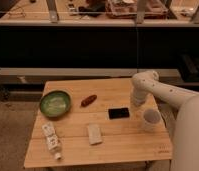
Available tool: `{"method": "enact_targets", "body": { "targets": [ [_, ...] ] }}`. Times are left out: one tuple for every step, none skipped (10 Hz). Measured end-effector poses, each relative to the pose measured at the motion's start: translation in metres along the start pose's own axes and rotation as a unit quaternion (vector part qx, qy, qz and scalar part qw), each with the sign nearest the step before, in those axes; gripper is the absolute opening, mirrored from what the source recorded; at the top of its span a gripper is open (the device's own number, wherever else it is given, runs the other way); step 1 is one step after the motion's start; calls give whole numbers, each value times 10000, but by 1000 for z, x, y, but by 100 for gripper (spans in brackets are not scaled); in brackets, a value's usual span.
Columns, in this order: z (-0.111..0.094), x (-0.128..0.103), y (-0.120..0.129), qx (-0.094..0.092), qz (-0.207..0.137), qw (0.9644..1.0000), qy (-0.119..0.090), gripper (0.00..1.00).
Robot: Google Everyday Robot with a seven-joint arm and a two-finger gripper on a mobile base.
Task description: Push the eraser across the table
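One eraser [118, 113] | right of table [118, 147] centre | gripper [137, 103] at its 2 o'clock, fingers pinched together, holding nothing | I judge it light, stiff, slides easily | I'd nudge its short right edge

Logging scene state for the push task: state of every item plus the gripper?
Small flat black rectangular eraser: flat on the light wooden plank table, not held.
Gripper: shut, low, just right of the eraser; contact unclear.
White cup: upright, right side.
Round green bowl: upright, left side.
Pale whitish rectangular block: lying flat, front centre.
White tube: on its side, front left.
Reddish-brown oblong item: lying beside the bowl.
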Motion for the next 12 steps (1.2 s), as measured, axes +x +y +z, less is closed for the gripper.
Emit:
{"method": "enact_targets", "body": {
  "targets": [
    [2, 1, -1, 28, 6, 10000, -13, 2],
    [5, 2, 0, 28, 12, 10000, -23, 2],
    [10, 4, 2, 0, 21, 10000, -24, 2],
    [15, 8, 5, -27, 43, 10000, -16, 2],
    [17, 10, 7, -40, 61, 10000, -12, 2],
    [18, 12, 8, -46, 89, 9999, -29, 2],
    [19, 12, 8, -52, 115, 9999, -73, 2],
    [19, 11, 8, -67, 123, 9999, -93, 2],
    [21, 9, 9, -105, 124, 9998, -116, 2],
    [23, 6, 8, -136, 115, 9997, -140, 2],
    [25, 3, 7, -153, 99, 9997, -157, 2],
    [26, 0, 5, -157, 87, 9997, -176, 2]
  ]
}}
